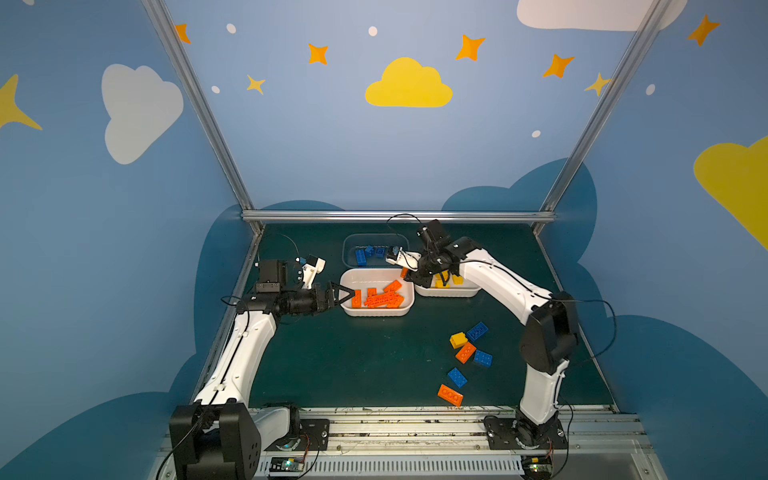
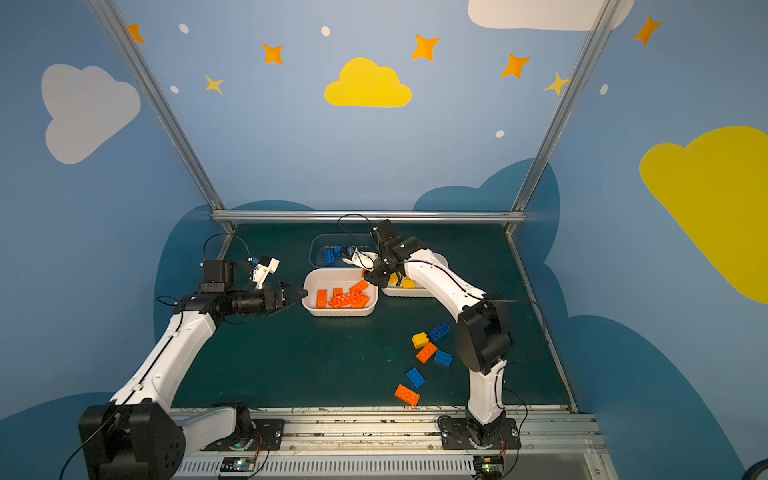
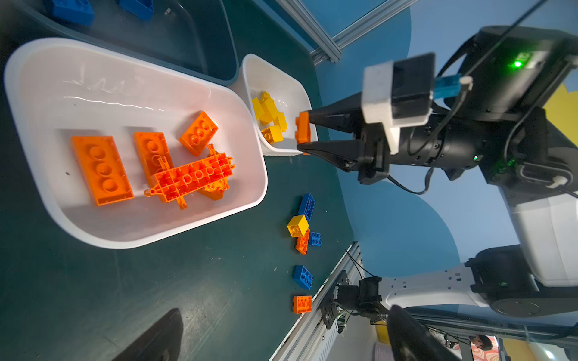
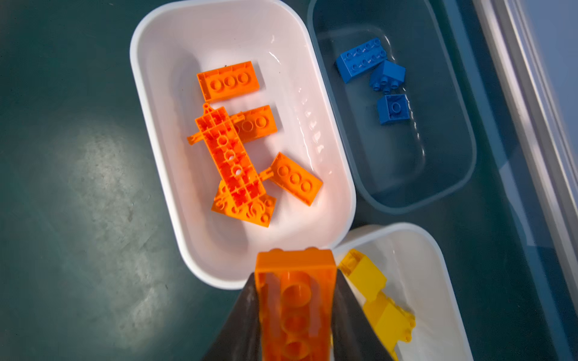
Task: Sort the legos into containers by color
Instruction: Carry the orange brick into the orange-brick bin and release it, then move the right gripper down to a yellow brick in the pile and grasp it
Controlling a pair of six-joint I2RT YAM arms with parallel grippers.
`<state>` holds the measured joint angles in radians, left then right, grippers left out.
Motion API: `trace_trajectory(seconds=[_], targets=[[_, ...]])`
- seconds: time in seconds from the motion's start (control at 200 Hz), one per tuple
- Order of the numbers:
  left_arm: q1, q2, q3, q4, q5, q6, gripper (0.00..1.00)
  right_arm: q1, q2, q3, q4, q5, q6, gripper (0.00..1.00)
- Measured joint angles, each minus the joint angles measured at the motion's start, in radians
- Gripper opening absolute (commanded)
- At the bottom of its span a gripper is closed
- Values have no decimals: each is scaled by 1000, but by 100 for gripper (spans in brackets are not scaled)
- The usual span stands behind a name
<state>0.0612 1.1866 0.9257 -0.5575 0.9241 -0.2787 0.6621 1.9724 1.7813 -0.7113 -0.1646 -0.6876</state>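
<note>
Legos (image 1: 378, 300), small studded plastic bricks in orange, yellow and blue, are looking well over half sorted: orange pieces, among them a long flat orange lattice piece (image 4: 228, 156), are lying in the nearer white rounded plastic tub (image 1: 374, 314), yellow ones in the second white tub (image 1: 446, 293) beside it, and blue ones in the transparent bluish tub (image 1: 345, 253) behind. Over the rims where both white tubs meet, the right fingers (image 4: 294, 275) are clamping another orange brick (image 4: 295, 300). At the nearer tub's left end, the left fingers (image 1: 348, 295) are standing wide and empty. Six loose bricks (image 1: 465, 352) (three blue, two orange, one yellow) are waiting on the dark green counter (image 1: 332, 365).
</note>
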Motion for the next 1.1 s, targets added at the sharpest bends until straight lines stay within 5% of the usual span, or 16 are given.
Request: trace_trajectory(seconds=[0.385,0.666,0.871,1.101], targets=[[45,-14,0,-39,22,23,100,46,337,242,-49,78,21,24],[56,-29,-10,-47,28,36,100,48,336,235,-68,150,24,56],[56,-29,-20,-47,33,37,100,26,169,90,-71,124,83,58],[56,-28,-28,-34,51,35,100,-44,-237,-229,-79,82,135,59]])
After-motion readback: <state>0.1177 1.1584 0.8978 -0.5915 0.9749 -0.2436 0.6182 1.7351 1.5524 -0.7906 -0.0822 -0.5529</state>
